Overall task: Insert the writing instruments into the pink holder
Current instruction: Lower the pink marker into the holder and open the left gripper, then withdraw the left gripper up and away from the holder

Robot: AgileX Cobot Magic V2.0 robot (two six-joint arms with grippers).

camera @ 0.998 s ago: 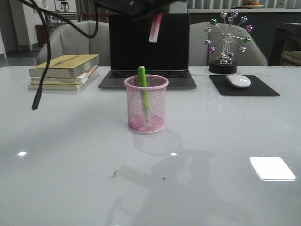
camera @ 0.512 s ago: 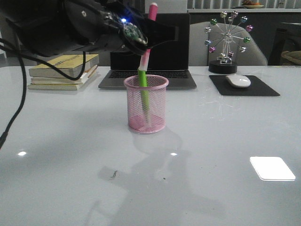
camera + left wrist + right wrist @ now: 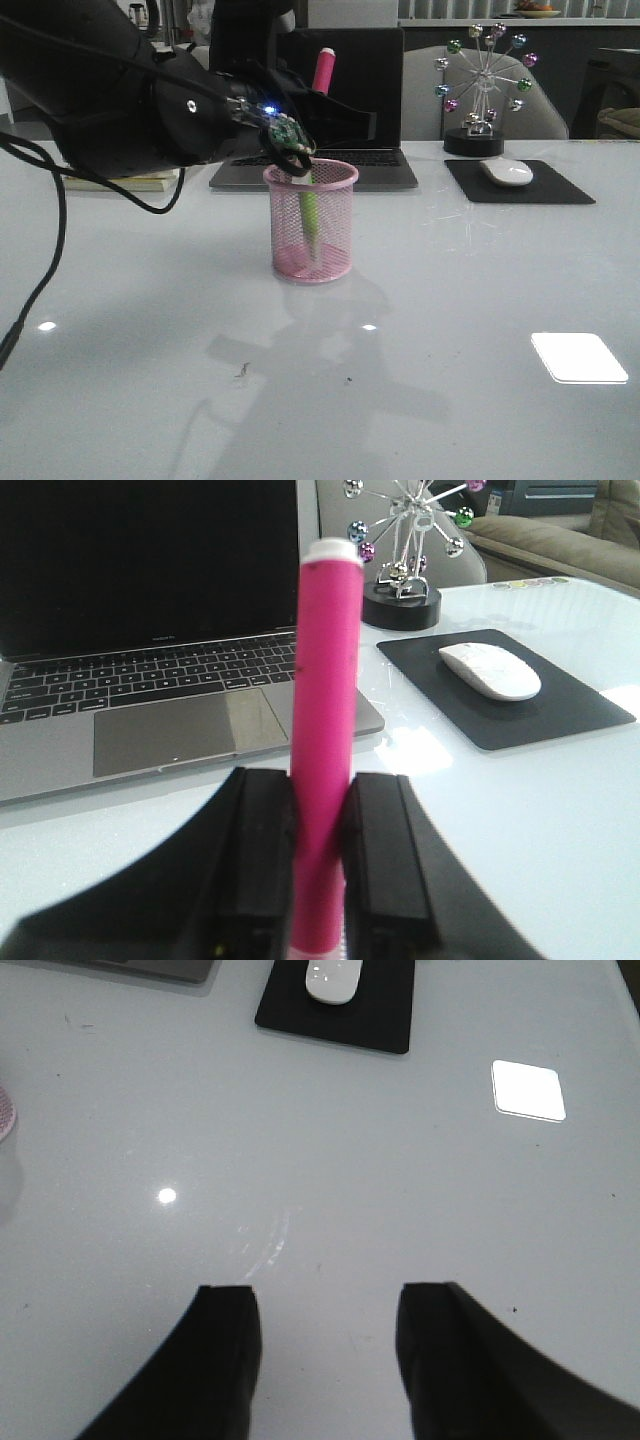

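Holding the hot pink marker (image 3: 325, 730) clamped between its two black fingers (image 3: 258, 850), your left gripper (image 3: 300, 150) hung right over the rim of the pink holder (image 3: 311, 222). In the front view the marker's upper end stood up above the gripper, in front of the laptop (image 3: 318, 110) screen; its lower end was hidden behind the gripper and the cup rim, so you could not tell how far it reached into the cup. The wrist camera showed the marker upright, pinched at its lower part, with a pale ring at its top.

The green marker (image 3: 311, 215) already stood inside the holder, leaning slightly, its body visible through the pink mesh. The holder sat upright on the white table (image 3: 480, 300), just in front of the laptop.

Your right gripper (image 3: 325, 1355) was parted, its fingers apart with nothing between them, hovering over bare table. Its camera caught the white mouse (image 3: 333, 980) on the black mouse pad (image 3: 335, 1015).

Behind your left arm you could see a stack of books (image 3: 150, 182), mostly covered. A ferris-wheel ornament (image 3: 483, 95) stood behind the mouse pad.
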